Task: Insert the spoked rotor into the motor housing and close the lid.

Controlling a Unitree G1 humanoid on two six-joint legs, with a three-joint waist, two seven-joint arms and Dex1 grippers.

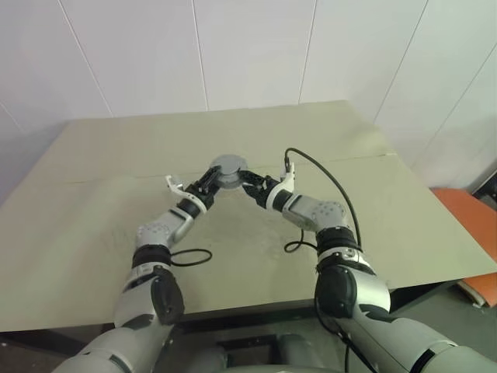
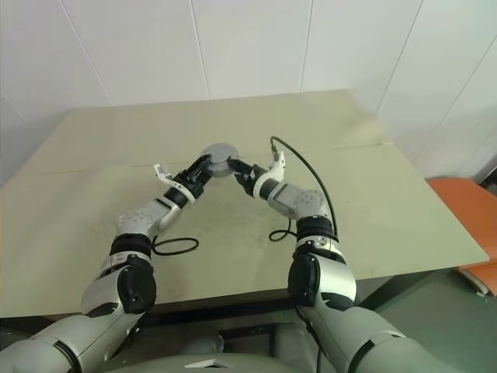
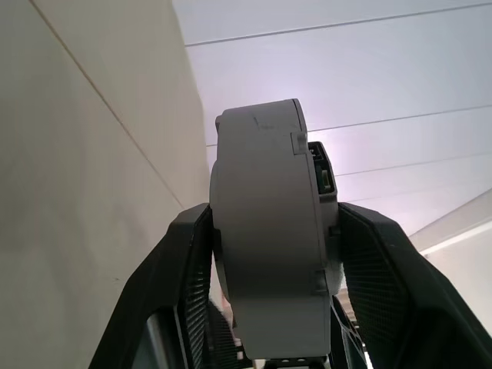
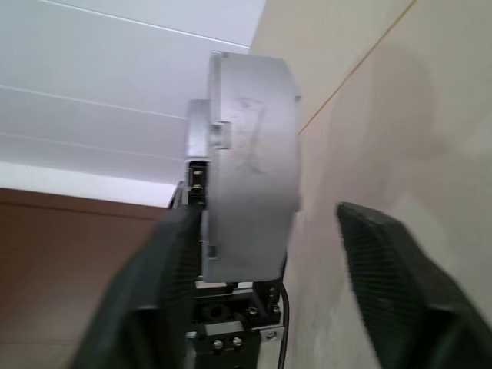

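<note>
while both arms crowd the motor housing [image 1: 227, 165], black cables [image 1: 322, 172] trail nearby.

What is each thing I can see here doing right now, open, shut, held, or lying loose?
Motor housing: a closed grey round unit, held off the table between the two grippers.
Left gripper: shut on the motor housing, a finger pressed on each flat face.
Right gripper: open; one finger beside the housing, the other just clear.
Table: bare where it shows, with black cables looping from the arms above it.
</note>
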